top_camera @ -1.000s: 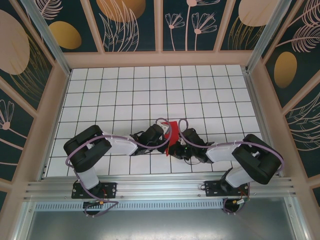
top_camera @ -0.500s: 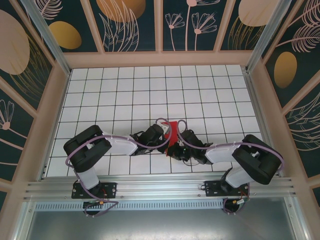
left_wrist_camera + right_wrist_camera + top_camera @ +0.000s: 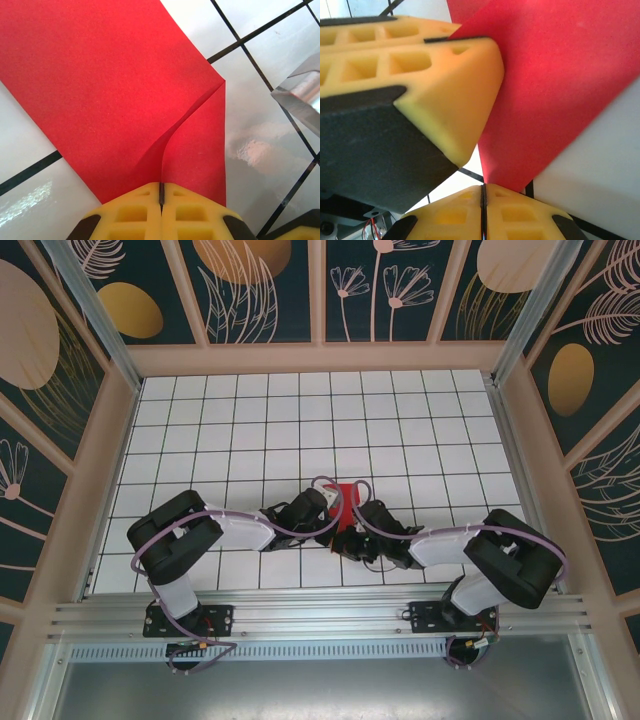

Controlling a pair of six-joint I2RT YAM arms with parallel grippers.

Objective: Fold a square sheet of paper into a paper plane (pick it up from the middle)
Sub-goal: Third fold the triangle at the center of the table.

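The big white counter [image 3: 250, 420] has black lines that make squares. The left arm [image 3: 185, 535] and the right arm [image 3: 505, 555] reach in and meet near the middle, close to the near edge. Between them is the square sheet of paper [image 3: 346, 496], bright red and bent into a fold. The left fingers [image 3: 132, 215] are pressed together on one edge of it. The right fingers [image 3: 515, 215] are slightly apart at one corner.

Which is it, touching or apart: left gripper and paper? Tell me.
Touching. In the left wrist view the left gripper is shut on the paper, whose folded edge runs straight into the seam between its jaws.
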